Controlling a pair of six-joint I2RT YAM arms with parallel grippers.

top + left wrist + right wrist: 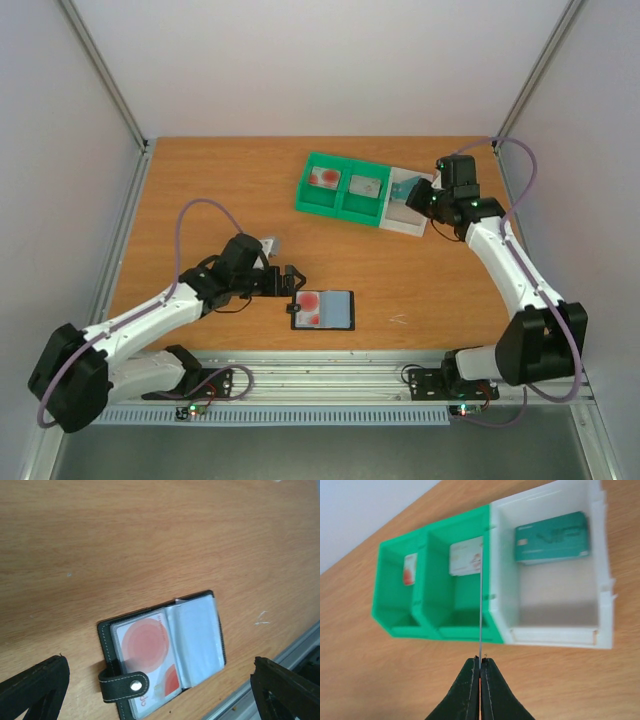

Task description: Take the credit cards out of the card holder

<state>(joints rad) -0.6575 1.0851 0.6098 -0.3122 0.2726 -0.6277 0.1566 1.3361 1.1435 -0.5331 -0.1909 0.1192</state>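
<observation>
The left gripper (296, 281) is spread wide, the open card holder (197, 640) just ahead, one red-marked card (145, 645) inside. Only its wrist view shows the right gripper (480, 661) pinching a thin card (481, 605) (edge-on). Beyond, the green tray (395, 625) holds two cards (465, 557), the white tray (555, 635) a teal card (550, 542).

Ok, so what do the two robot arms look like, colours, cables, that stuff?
Both the left arm and right arm have white links with bulky black joints. A greyish-purple cable loops along each. The left gripper and right gripper are black, with tapering fingers.
</observation>
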